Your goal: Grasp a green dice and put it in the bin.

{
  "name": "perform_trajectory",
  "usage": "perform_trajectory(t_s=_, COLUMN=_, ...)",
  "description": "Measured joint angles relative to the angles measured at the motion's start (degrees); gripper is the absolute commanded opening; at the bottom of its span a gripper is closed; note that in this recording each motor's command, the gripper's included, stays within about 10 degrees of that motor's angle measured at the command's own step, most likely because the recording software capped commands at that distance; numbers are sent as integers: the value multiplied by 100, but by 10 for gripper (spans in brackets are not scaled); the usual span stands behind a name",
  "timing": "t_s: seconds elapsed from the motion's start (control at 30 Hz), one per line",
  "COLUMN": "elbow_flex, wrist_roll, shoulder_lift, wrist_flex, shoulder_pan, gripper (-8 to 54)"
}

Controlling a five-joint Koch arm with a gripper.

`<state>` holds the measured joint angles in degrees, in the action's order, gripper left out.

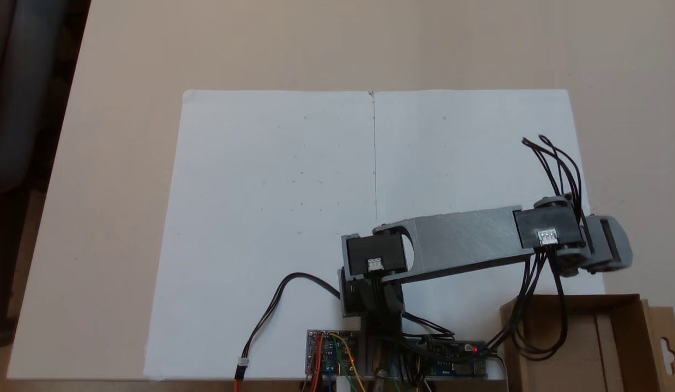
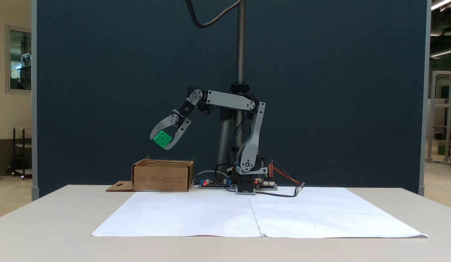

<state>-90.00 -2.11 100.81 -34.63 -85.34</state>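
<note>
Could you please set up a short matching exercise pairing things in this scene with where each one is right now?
Things:
1. green dice
2. bin
3. white paper
4. gripper

Places or states:
A. standing on the table beside the arm's base
B. held in the air near the box
C. shut on the cube
D. lying flat in front of the arm

Pairs: 1-B, 2-A, 3-D, 4-C

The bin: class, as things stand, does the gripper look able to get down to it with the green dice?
Probably yes. The gripper, shut on the green dice, hangs short of the bin, whose top is open, and nothing stands between them.
</note>
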Motion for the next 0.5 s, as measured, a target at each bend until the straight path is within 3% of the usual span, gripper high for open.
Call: perform_trajectory(t_s=0.5, elbow_flex=1116, wrist_roll=-694, shoulder_lift=-1274, wrist_flex=-976, shoulder_pan=-1723, gripper=121)
